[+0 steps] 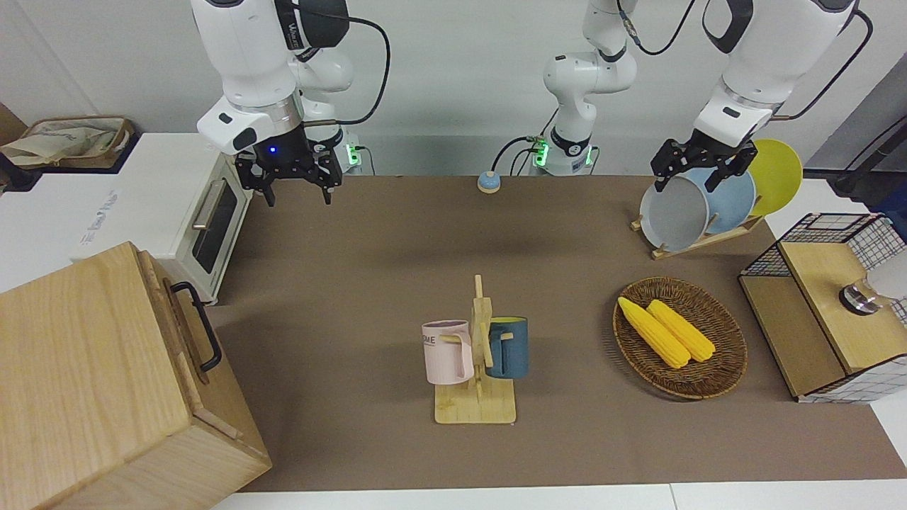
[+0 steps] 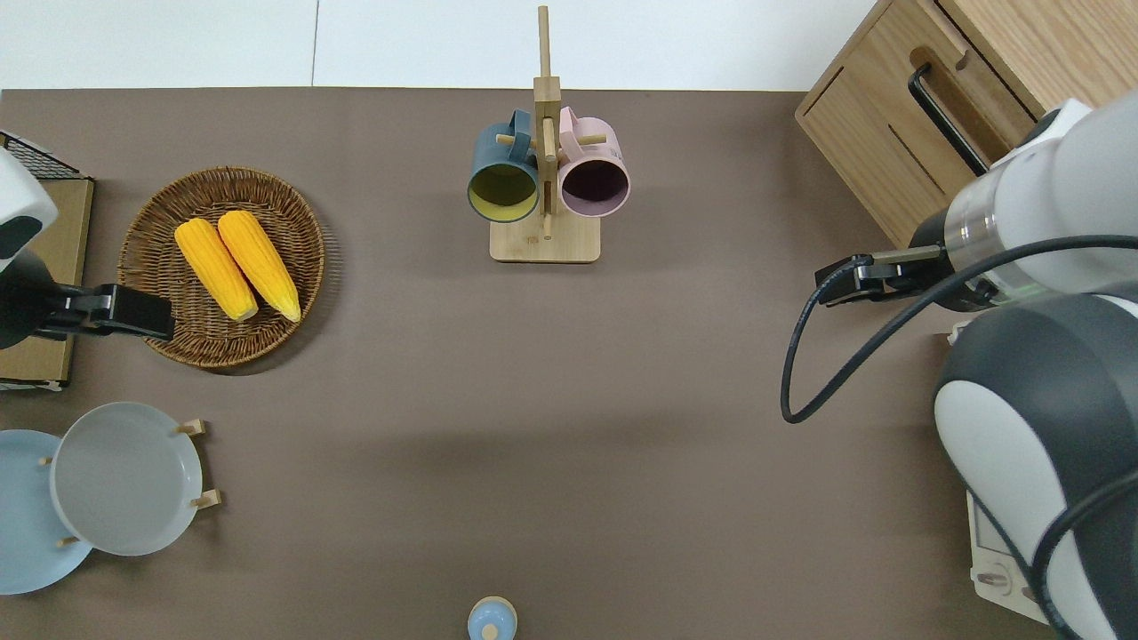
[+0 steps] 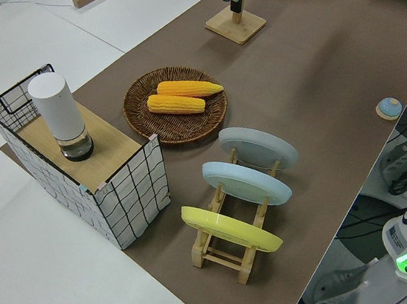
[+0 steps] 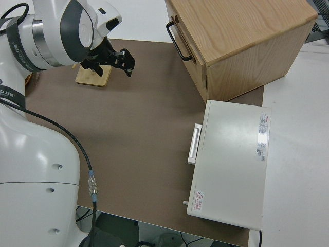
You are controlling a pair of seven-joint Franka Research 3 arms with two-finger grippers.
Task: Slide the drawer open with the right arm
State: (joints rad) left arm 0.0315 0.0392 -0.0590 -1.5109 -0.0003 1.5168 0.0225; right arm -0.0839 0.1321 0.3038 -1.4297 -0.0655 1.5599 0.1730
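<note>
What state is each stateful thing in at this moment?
Light-oak wooden drawer with black loop handle: shut, flush with its oak box.
White toaster oven with silver bar handle: door shut.
Right arm's black claw with blue wrist light: open, holding nothing, up over the brown table mat.
Left arm's black claw: parked, open.
Pink mug and dark blue mug: hung on the wooden rack.

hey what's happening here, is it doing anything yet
Not much yet. The right arm's tool hangs open in the air near the white toaster oven, not touching anything. The drawer it is meant to slide open sits shut in the big oak box, its black loop handle untouched. The left arm is parked. The mug rack, the basket of corn and the plate rack sit undisturbed.
</note>
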